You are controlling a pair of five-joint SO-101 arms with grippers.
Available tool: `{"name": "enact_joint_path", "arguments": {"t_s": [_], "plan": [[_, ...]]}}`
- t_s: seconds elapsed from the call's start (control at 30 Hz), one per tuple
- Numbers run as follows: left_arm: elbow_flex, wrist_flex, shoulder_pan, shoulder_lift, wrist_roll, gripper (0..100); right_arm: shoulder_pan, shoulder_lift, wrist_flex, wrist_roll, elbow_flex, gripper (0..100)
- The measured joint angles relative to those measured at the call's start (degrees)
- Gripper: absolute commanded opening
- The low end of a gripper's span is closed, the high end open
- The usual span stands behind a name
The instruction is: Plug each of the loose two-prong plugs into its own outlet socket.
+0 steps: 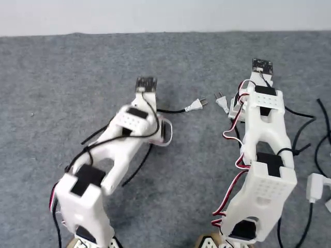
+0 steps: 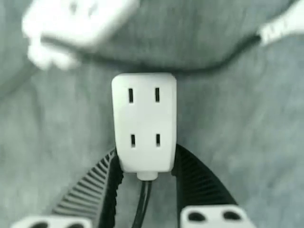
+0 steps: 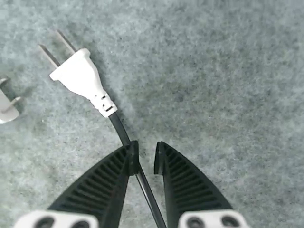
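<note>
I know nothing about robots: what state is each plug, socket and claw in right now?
white plastic two-socket outlet block: both sockets empty, clamped in the left gripper.
left gripper: shut on the outlet block.
white two-prong plug: unplugged, lying on the grey carpet.
second white plug: unplugged, lying on the carpet.
right gripper: slightly open, astride the first plug's black cable.

No text, number or sign can be read; the white outlet block (image 2: pixel 144 121) at mid-frame and the plug (image 3: pixel 78 76) at upper left bear no legible marks.
</note>
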Motion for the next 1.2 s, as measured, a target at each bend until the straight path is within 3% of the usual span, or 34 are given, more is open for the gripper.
{"name": "enact_joint_path", "arguments": {"t_s": [0.23,0.4,0.5,0.7,1.03,1.2], "plan": [[17.05,0.44,3.34,-13.98,0.79,1,0.00,0.00,0.00,0.00,0.00,7.2],[26.20,-5.45,3.43,-19.52,0.79,2,0.00,0.00,0.00,0.00,0.00,7.2],[27.96,-6.15,3.43,-21.27,0.79,4,0.00,0.00,0.00,0.00,0.00,7.2],[29.45,-5.98,3.16,-23.21,0.70,19,0.00,0.00,0.00,0.00,0.00,7.2],[34.64,-4.40,4.13,-33.93,0.70,18,0.00,0.00,0.00,0.00,0.00,7.2],[40.44,-4.31,4.13,-45.45,-4.75,18,0.00,0.00,0.00,0.00,0.00,7.2]]}}
